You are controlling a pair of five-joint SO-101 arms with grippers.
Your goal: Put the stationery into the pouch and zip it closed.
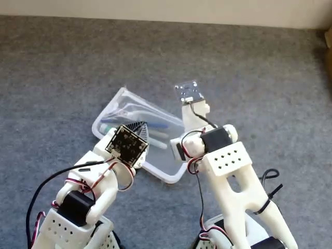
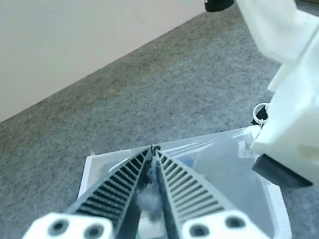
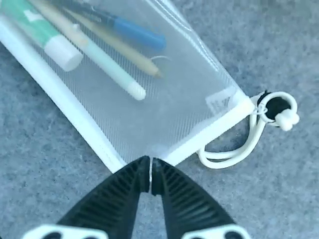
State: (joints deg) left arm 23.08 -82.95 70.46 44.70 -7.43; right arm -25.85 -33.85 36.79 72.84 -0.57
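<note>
Well, from my end the mesh pouch (image 1: pixel 115 110) lies flat and slantwise on the grey carpet (image 1: pixel 259 78), between the two arms, with the stationery inside it: a blue pen (image 3: pixel 130 31), a pale mint pen (image 3: pixel 104 62), a yellowish pencil (image 3: pixel 127 56) and a green-and-white tube (image 3: pixel 44 36). As for writing, I find a small white label (image 3: pixel 219 102) sewn in near the pouch's end seam, but its print is too small for me to read (the same goes for the mark on the tube). My left gripper (image 2: pixel 152 149) is down on the pouch, jaws drawn narrow on the mesh, tips over its middle, by the pens. My right gripper (image 3: pixel 150 167) is pinched together on the pouch's near corner, right at the white trim. A white cord (image 3: pixel 239 149) with a bead (image 3: pixel 286 118) loops off the end seam at its other corner, lying on the carpet. On edges and room: carpet runs from the pouch's far edge up to the pale wall (image 2: pixel 75 40), while the right arm's white body (image 2: pixel 286 99) crowds close over the pouch's corded end.
</note>
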